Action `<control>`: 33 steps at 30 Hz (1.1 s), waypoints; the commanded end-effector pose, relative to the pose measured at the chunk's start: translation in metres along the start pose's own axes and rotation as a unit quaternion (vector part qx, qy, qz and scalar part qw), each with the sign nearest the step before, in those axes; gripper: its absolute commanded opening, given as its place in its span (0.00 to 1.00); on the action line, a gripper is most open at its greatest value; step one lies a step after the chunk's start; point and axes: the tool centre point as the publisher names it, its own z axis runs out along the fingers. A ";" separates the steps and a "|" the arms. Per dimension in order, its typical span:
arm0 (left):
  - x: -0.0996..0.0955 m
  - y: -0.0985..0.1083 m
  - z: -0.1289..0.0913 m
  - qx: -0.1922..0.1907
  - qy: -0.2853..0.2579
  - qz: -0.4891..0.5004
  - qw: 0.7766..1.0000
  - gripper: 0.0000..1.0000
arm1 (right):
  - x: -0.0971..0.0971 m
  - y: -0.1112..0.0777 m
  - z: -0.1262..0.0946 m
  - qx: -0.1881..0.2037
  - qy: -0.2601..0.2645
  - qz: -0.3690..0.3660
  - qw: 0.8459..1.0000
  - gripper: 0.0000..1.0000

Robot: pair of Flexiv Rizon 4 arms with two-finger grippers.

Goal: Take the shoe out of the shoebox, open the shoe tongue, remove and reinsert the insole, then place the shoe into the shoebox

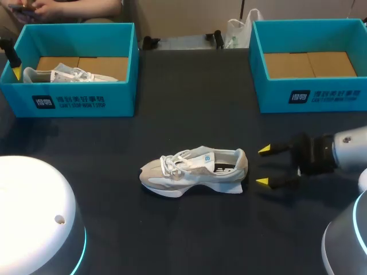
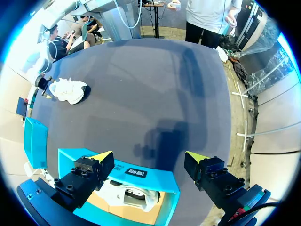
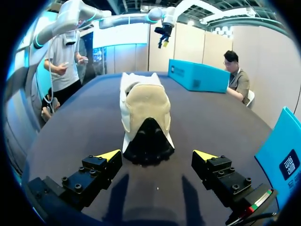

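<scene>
A white and beige sneaker [image 1: 195, 171] lies on its sole in the middle of the dark table, toe to the left, heel to the right. My right gripper [image 1: 264, 166] is open just behind the heel, level with it and not touching. In the right wrist view the heel of the sneaker [image 3: 143, 117] is straight ahead of the open right gripper [image 3: 159, 154]. My left gripper [image 1: 16, 70] hangs over the left shoebox [image 1: 74, 94]. The left gripper [image 2: 149, 157] is open and holds nothing. A second white shoe [image 2: 131, 195] lies inside the left shoebox [image 2: 141, 174] beneath it.
A second teal shoebox [image 1: 309, 94] stands at the back right, with only its cardboard floor showing inside. Bare dark table [image 1: 189, 103] lies between the two boxes and around the sneaker. White plastic bags [image 1: 238, 31] sit at the far edge.
</scene>
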 end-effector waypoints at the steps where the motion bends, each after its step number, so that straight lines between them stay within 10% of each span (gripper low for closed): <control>1: 0.000 -0.001 -0.001 -0.001 0.002 0.000 1.000 1.00 | 0.001 0.005 0.012 0.000 -0.002 -0.002 1.000 1.00; 33: 0.000 -0.001 -0.001 -0.001 0.002 0.000 1.000 1.00 | 0.017 0.026 0.071 -0.031 0.033 0.000 0.999 1.00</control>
